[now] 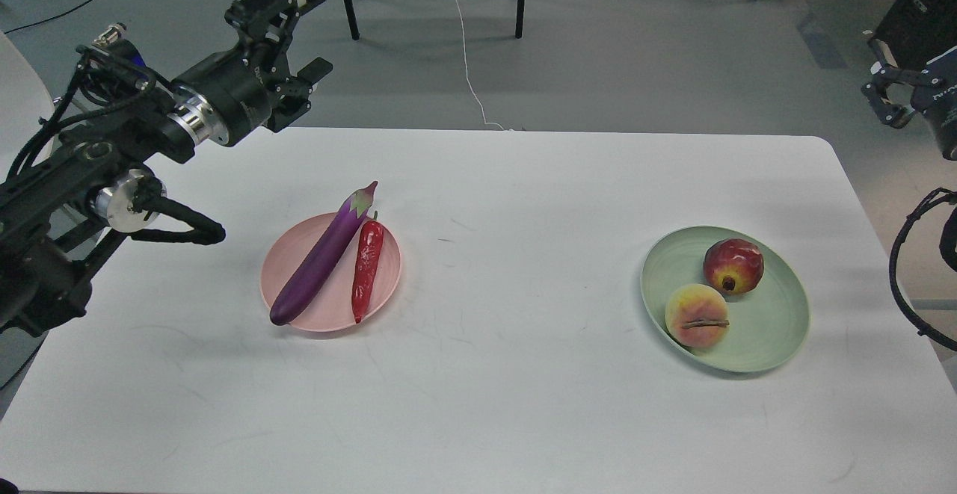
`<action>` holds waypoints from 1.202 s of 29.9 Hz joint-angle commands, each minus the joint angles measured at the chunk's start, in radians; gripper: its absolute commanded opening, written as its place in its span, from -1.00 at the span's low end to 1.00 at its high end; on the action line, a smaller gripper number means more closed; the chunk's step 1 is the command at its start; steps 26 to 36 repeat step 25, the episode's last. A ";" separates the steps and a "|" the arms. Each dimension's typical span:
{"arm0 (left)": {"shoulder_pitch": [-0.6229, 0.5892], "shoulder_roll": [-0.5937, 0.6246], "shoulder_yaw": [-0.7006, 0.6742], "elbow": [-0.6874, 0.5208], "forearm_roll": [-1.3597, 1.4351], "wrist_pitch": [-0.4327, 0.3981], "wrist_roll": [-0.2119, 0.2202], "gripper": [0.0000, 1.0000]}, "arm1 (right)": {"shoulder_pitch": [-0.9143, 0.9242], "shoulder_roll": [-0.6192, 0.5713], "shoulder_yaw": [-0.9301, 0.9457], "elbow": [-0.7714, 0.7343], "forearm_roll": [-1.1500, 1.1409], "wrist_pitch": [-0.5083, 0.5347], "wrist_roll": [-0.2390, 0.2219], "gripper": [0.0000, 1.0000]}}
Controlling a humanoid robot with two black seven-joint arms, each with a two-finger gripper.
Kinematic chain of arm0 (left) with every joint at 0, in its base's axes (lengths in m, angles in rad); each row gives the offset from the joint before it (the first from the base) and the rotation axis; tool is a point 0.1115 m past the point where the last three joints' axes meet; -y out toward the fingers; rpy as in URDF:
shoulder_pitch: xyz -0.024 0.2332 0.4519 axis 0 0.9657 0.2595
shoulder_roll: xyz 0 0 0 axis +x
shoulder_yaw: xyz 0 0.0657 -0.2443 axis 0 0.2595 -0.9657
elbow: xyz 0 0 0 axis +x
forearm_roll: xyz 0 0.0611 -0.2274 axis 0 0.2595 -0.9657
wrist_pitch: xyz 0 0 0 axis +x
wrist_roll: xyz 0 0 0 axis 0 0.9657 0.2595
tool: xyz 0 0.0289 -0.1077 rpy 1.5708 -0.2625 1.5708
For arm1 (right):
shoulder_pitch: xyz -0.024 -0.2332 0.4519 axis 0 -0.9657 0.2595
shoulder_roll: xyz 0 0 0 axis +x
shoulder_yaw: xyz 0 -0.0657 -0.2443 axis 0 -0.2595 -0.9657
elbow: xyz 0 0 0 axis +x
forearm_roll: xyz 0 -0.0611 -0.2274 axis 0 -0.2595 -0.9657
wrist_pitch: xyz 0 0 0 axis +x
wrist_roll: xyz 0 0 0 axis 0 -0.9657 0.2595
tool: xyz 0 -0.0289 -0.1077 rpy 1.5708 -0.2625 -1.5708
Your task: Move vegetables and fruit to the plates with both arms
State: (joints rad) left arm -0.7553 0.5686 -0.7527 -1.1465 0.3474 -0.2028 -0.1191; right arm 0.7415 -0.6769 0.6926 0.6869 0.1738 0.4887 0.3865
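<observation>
two plates on the white desk (478, 374) already carry everything: the eggplant (321, 256) and the chili (366, 270) lie side by side on the pink plate (295, 270), the eggplant's ends hanging past its rim, while the apple (733, 265) and the peach (697, 316) sit on the green plate (777, 329). the left gripper (295, 38) hangs raised over the desk's far left edge, fingers spread and empty. the right gripper (886, 98) shows only at the right border, too cut off to tell how it stands. the task looks finished; the risk now is an arm sweeping low, clipping the overhanging eggplant and rolling it off.
</observation>
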 commanded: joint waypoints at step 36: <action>0.024 -0.237 -0.126 0.482 -0.396 -0.262 -0.024 0.96 | 0.013 0.300 0.067 -0.265 0.124 0.000 -0.136 0.97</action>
